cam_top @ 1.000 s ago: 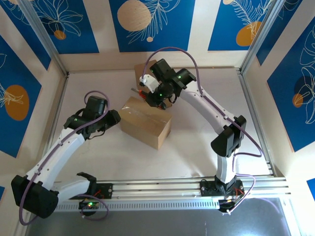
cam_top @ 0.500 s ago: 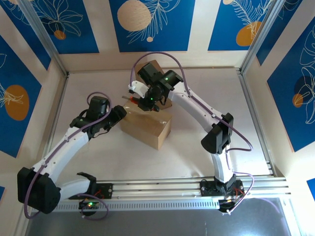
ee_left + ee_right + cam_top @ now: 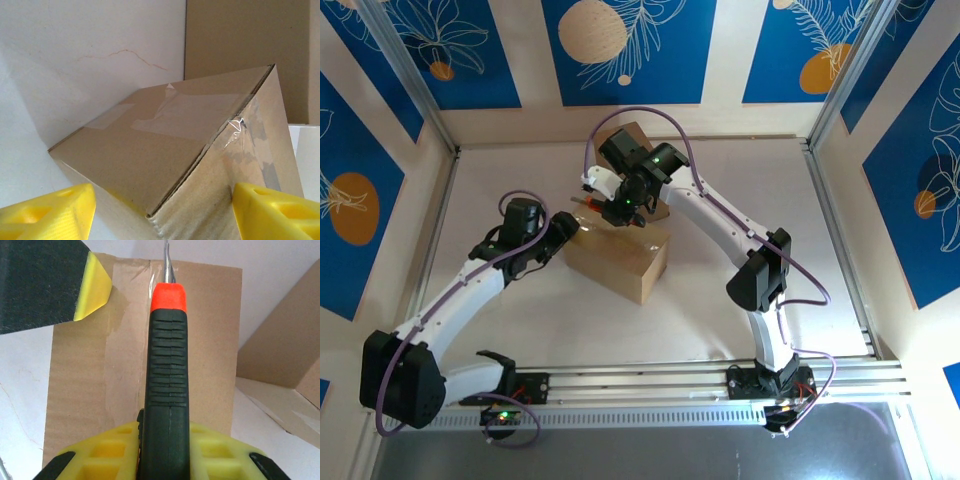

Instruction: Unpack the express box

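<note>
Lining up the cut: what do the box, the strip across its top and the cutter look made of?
Box: brown cardboard, matte, fibrous at the worn corner. Strip: clear plastic tape, glossy, wrinkled where it folds over the edge. Cutter: ribbed black grip, probably plastic or rubber, with an orange-red collar; its thin blade looks like metal.

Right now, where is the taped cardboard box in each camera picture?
Top external: box at the centre of the table.
Left wrist: box in the centre, corner nearest.
Right wrist: box behind the knife, mid-frame.
Shared landmark: clear tape on its top.
</note>
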### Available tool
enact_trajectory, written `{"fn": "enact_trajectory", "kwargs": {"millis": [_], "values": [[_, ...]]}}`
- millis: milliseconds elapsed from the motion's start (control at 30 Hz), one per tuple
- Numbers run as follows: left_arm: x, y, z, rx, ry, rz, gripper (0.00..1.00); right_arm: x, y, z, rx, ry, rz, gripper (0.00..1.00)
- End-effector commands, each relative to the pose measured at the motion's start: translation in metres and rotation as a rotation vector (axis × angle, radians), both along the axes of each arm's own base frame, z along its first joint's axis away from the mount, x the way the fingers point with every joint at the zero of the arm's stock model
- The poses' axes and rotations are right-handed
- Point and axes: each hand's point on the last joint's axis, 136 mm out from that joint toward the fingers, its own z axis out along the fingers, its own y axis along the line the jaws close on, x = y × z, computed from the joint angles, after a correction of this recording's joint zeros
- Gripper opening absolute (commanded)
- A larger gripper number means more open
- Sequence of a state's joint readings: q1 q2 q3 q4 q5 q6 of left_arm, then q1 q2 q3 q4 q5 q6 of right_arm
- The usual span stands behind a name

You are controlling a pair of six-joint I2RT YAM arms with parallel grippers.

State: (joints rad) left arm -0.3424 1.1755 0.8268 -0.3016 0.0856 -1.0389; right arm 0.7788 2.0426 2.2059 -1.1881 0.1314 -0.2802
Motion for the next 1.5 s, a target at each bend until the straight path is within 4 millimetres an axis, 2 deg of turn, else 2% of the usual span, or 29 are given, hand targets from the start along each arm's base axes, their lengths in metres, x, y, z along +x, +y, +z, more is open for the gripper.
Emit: {"fn": "enact_trajectory", "kwargs": {"millis": [0, 133, 267, 600, 967, 1467], "values": [[-0.002, 0.01, -0.011, 0.028, 0.021, 0.028, 0.72, -0.002, -0.002, 0.003, -0.016, -0.004, 0.02, 0.0], [-0.005, 0.019, -0.017, 0.067, 0.029, 0.039, 0.7, 0.0, -0.002, 0.001, -0.021, -0.005, 0.007, 0.0], [0.0, 0.024, -0.02, 0.085, 0.019, 0.038, 0.7, 0.0, 0.001, -0.002, -0.018, 0.004, -0.012, 0.0], [0.012, 0.023, -0.022, 0.084, 0.02, 0.02, 0.68, -0.005, 0.01, -0.01, -0.043, 0.022, -0.04, 0.0], [0.006, 0.023, -0.028, 0.066, 0.047, 0.027, 0.65, 0.006, 0.01, -0.015, -0.063, 0.017, -0.13, 0.0], [-0.003, 0.03, -0.025, 0.083, 0.105, 0.036, 0.63, -0.007, 0.02, -0.016, -0.061, 0.034, -0.127, 0.0]]}}
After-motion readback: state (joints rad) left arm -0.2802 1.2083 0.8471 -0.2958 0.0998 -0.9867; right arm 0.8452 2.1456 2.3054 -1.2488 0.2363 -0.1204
